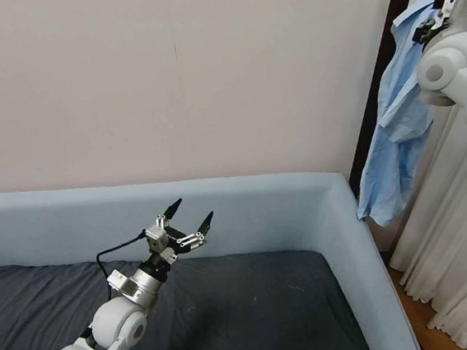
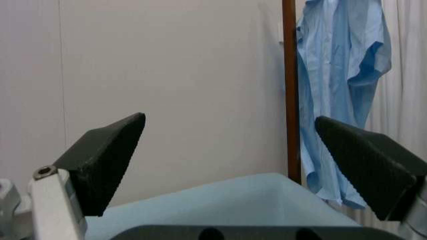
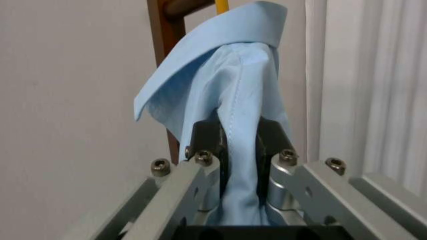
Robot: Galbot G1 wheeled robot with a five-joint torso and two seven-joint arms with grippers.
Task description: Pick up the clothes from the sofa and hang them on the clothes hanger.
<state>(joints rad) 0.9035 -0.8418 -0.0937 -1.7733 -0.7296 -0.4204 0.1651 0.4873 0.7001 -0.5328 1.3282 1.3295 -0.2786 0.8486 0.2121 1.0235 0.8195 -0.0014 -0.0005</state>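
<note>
Shirt (image 1: 393, 118) at my two o'clock, right wrist view showing right claw (image 3: 238, 137) clenched on its fabric, head view showing left claw (image 1: 192, 212) splayed over sofa (image 1: 244, 199) at seven o'clock

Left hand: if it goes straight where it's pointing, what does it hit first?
Probably the wall: the left hand, open, aims upward past the sofa backrest, with wall dead ahead in its wrist view. The blue shirt hangs off to the side. Clearance over the backrest is unclear.

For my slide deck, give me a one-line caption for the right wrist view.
Right gripper shut on a light blue shirt, its collar draped beside the brown rack post.
</note>
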